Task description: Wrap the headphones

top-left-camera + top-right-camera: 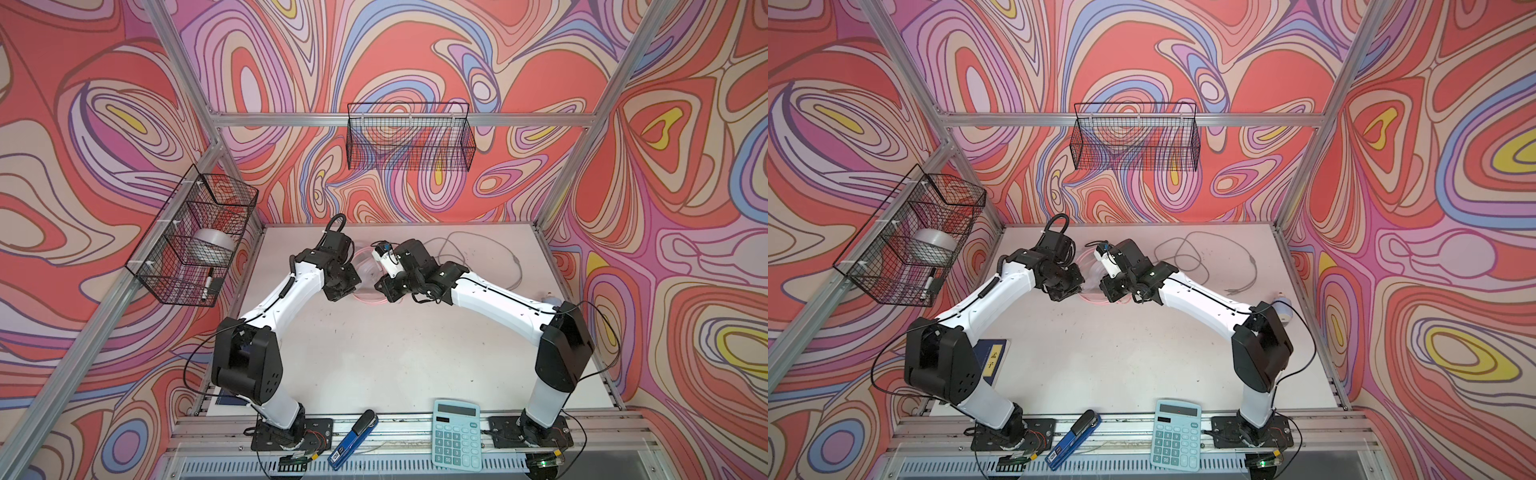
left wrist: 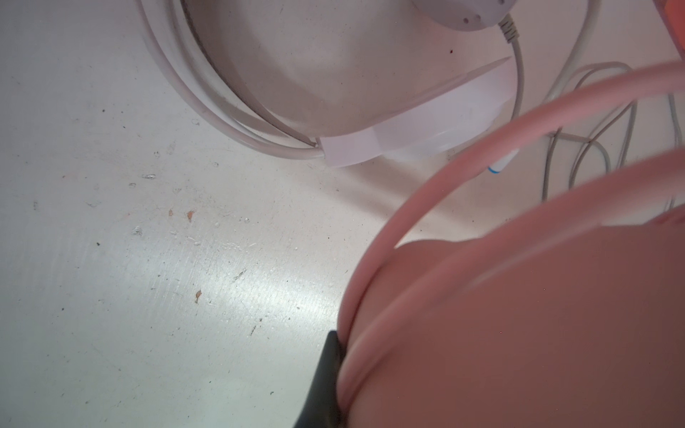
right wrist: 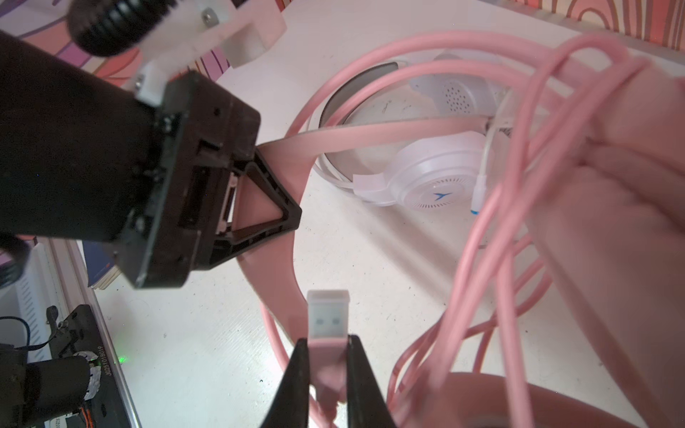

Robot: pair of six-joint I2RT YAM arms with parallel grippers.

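While left gripper (image 3: pixel 290 213) clamps pink headband (image 3: pixel 370 135), right gripper (image 3: pixel 328 339) pinches its USB plug (image 3: pixel 328 315).

Front of table (image 1: pixel 374 353) bare; pink cord (image 3: pixel 467 259) loops, white headset (image 3: pixel 433 174), grey cord (image 2: pixel 520 70) crowd far middle

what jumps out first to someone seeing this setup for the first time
The loud red, pink and purple swirled walls surround the table in both top views. At mid-table the left gripper clamps the pink headset by its band, while the right gripper pinches its pink plug. A white headset lies on the table close by.
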